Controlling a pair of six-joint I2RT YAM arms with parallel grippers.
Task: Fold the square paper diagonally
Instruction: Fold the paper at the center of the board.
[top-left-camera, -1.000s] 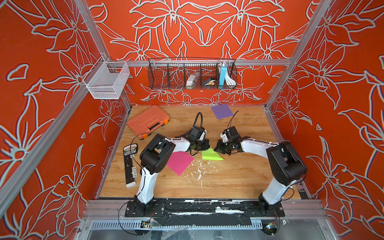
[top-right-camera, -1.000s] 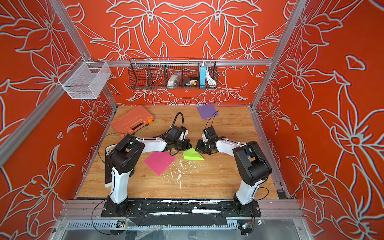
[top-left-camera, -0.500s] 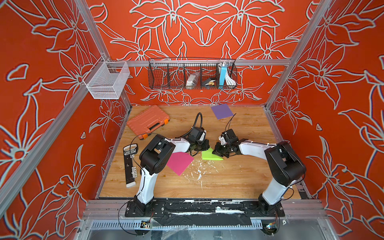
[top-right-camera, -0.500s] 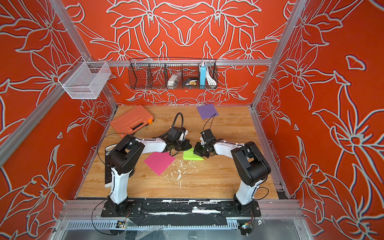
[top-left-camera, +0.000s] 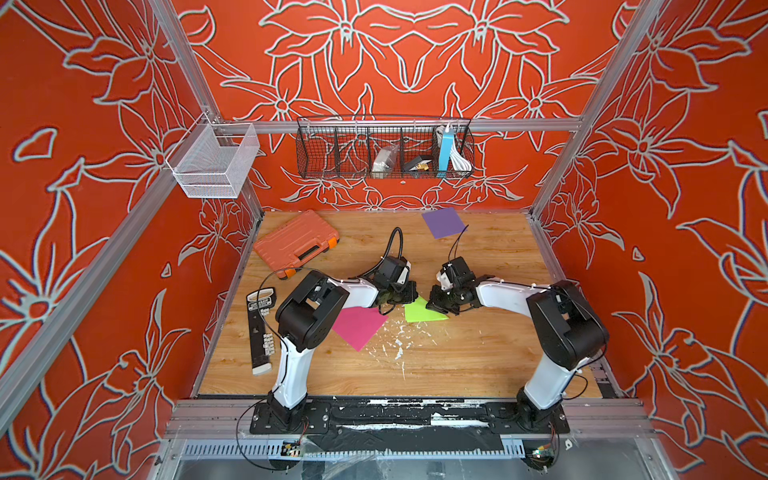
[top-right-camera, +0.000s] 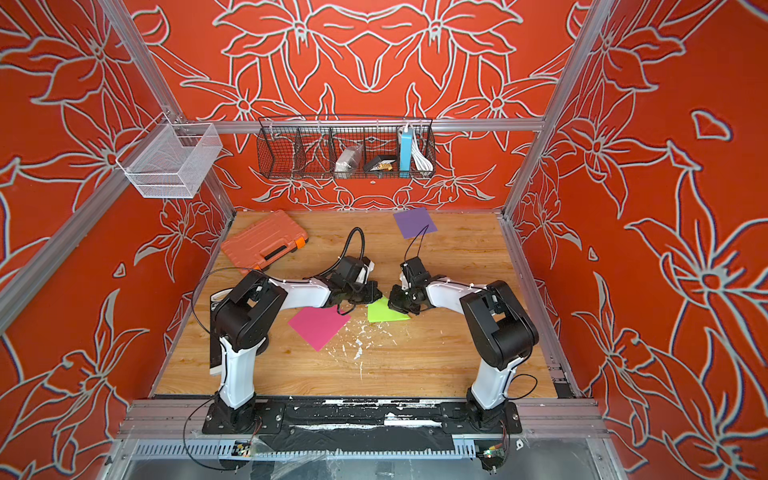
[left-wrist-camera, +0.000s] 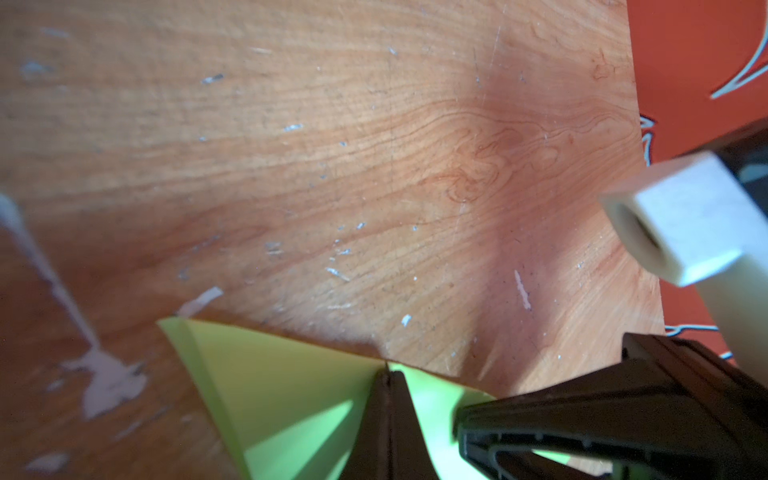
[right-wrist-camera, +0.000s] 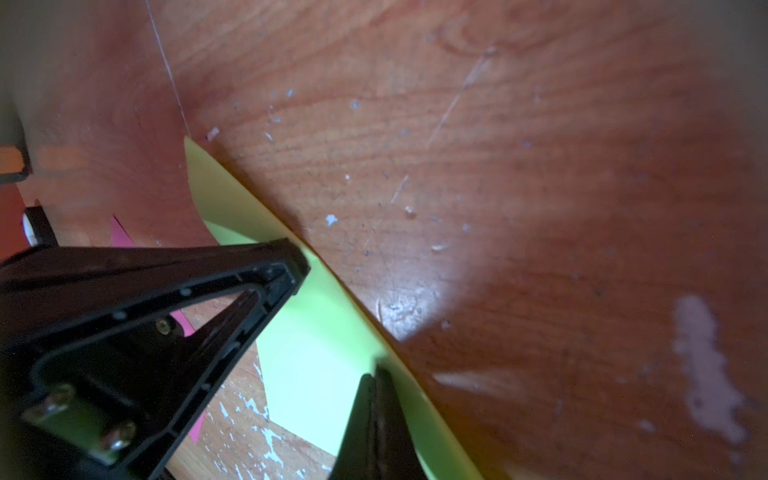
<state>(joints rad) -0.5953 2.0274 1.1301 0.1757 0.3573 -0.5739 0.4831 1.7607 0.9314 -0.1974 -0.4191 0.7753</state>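
The lime-green paper (top-left-camera: 420, 312) (top-right-camera: 383, 312) lies folded into a triangle on the wooden table, in both top views. My left gripper (top-left-camera: 409, 296) (top-right-camera: 376, 295) is shut, its tips pressed down on the paper's far corner. In the left wrist view the shut tips (left-wrist-camera: 386, 374) rest at the folded edge of the paper (left-wrist-camera: 286, 386). My right gripper (top-left-camera: 434, 305) (top-right-camera: 395, 306) is also shut and presses on the paper's right part. The right wrist view has its tips (right-wrist-camera: 376, 374) on the paper (right-wrist-camera: 316, 345) by the crease, with the left gripper's fingers (right-wrist-camera: 286, 262) close by.
A pink paper (top-left-camera: 358, 326) lies left of the green one, partly under my left arm. A purple paper (top-left-camera: 443, 221) sits at the back. An orange tool case (top-left-camera: 296, 242) is at the back left, a black bar (top-left-camera: 259, 332) at the left edge. White flecks (top-left-camera: 397, 343) dot the table.
My right gripper has slid a little leftward along the green paper, closer to the left gripper. The left gripper has stayed in place.
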